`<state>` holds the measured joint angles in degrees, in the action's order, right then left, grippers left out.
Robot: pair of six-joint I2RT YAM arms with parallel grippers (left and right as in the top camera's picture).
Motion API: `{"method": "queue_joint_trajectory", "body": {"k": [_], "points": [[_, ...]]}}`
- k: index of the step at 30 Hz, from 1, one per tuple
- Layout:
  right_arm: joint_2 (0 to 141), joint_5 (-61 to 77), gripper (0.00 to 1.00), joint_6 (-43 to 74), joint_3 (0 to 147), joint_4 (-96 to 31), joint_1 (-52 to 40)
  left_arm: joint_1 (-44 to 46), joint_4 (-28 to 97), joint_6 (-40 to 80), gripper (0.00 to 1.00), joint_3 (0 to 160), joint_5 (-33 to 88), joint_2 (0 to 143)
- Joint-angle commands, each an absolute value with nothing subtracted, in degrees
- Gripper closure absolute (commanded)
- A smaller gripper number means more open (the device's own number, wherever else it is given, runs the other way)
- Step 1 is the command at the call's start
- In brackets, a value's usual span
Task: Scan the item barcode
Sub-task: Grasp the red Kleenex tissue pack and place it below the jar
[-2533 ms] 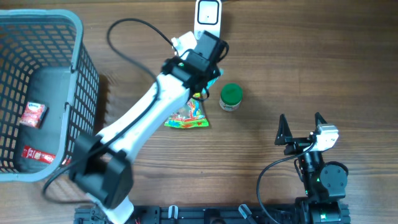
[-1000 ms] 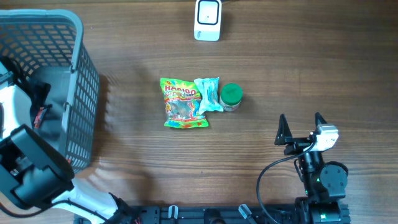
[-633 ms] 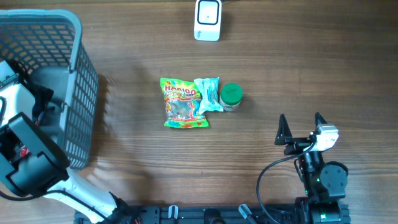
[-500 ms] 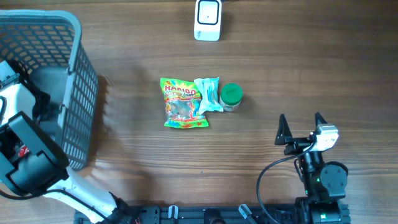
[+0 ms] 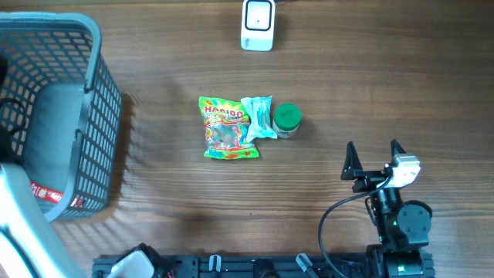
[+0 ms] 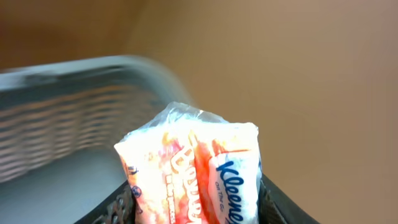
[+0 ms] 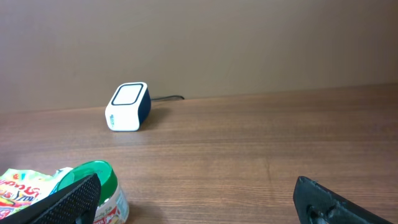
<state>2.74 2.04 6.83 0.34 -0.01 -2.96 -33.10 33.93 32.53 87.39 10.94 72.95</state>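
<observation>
The left gripper [image 6: 198, 208] is letting go of a crinkly plastic tissue pack [image 6: 193, 162] by the gray lattice basket [image 6: 62, 118]; the right gripper [image 5: 374, 157] is gaping wide.

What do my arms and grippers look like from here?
The left arm is white, with dark ribbed fingers. The right arm is black. The right gripper has two pointed black prongs, a white camera block behind them, a looping black cable and small green lights.
</observation>
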Motion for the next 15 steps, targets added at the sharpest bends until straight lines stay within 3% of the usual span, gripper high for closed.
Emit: {"method": "queue_joint_trajectory", "body": {"k": [1,3,8,13,15], "points": [[2.8,1.8,0.00,7.6,0.3,0.1,-3.2,-18.4,35.5,33.6,0.52,87.2,28.3,67.9],[2.8,1.8,0.00,7.6,0.3,0.2,-3.2,-1.6,40.9,27.6,0.52,86.8,22.2,69.7],[2.8,1.8,0.00,7.6,0.3,0.1,-3.2,25.9,46.0,26.2,0.54,84.9,8.1,84.6],[2.8,1.8,0.00,7.7,0.3,0.2,-3.2,36.8,51.4,26.1,0.66,84.9,5.9,100.3],[2.8,1.8,0.00,7.6,0.3,0.2,-3.2,39.4,53.8,26.1,0.65,84.0,5.9,104.0]]}}
